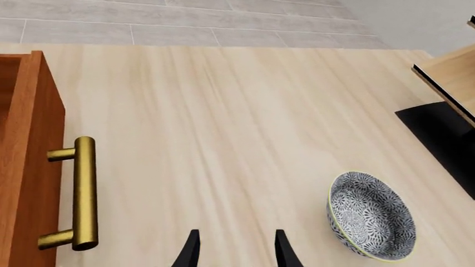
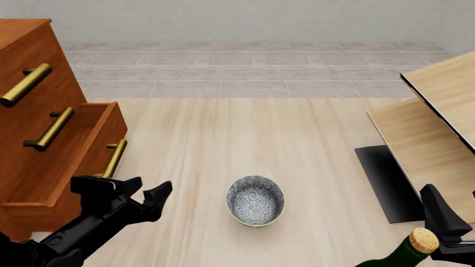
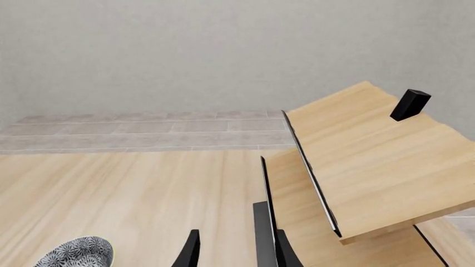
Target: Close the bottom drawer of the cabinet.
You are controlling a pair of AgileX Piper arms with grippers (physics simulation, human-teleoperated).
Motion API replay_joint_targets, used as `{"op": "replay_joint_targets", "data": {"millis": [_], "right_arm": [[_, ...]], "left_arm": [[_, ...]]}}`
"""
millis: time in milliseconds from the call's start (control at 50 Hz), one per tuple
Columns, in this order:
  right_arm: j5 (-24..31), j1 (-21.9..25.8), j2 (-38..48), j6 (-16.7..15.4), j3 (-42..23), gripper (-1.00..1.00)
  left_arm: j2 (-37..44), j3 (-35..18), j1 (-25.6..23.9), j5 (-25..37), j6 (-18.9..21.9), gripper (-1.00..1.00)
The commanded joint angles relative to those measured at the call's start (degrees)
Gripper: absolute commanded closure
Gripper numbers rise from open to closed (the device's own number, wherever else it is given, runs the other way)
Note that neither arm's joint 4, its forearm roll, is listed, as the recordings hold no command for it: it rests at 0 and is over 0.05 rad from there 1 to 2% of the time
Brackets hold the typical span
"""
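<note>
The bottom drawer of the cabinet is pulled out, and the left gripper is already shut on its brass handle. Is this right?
Not quite. The bottom drawer is pulled out of the cabinet, but the left gripper is open and holds nothing; it sits beside the brass handle, apart from it. The left wrist view shows this.

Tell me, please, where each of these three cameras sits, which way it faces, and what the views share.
Front view: fixed above and behind the arms, facing forward and down at the cabinet, its open bottom drawer and the bowl; left gripper and right gripper show.
Left wrist view: behind the left gripper, facing the bottom drawer; fingertips show.
Right wrist view: behind the right gripper, facing pale wood panels; fingertips show.
Shared: the bowl appears in all three.
</note>
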Motion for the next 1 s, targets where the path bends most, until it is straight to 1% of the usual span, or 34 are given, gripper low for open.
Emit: {"op": "replay_joint_targets", "data": {"millis": [20,160,280,400,680,720,880,1000], "right_arm": [[0.1,0.0,-0.1,0.1,0.0,-1.0],[-0.1,0.0,0.0,0.3,0.0,-1.0],[-0.1,0.0,0.0,0.3,0.0,-1.0],[-0.1,0.0,0.1,0.5,-0.1,-1.0],[-0.4,0.1,0.3,0.7,0.0,-1.0],[-0.4,0.1,0.3,0.7,0.0,-1.0],[-0.6,0.1,0.5,0.6,0.1,-1.0],[-0.9,0.3,0.9,0.5,0.1,-1.0]], "left_arm": [[2.4,1.5,2.5,-3.0,0.7,-1.0],[4.1,2.0,3.8,-4.4,0.8,-1.0],[5.4,2.1,5.7,-5.2,1.8,-1.0],[7.1,1.6,8.1,-5.6,3.8,-1.0],[10.3,1.0,11.2,-7.1,6.4,-1.0],[11.6,0.6,11.9,-7.5,7.6,-1.0],[12.1,0.0,13.5,-7.1,9.2,-1.0],[12.8,-0.1,14.3,-7.4,9.3,-1.0]]}}
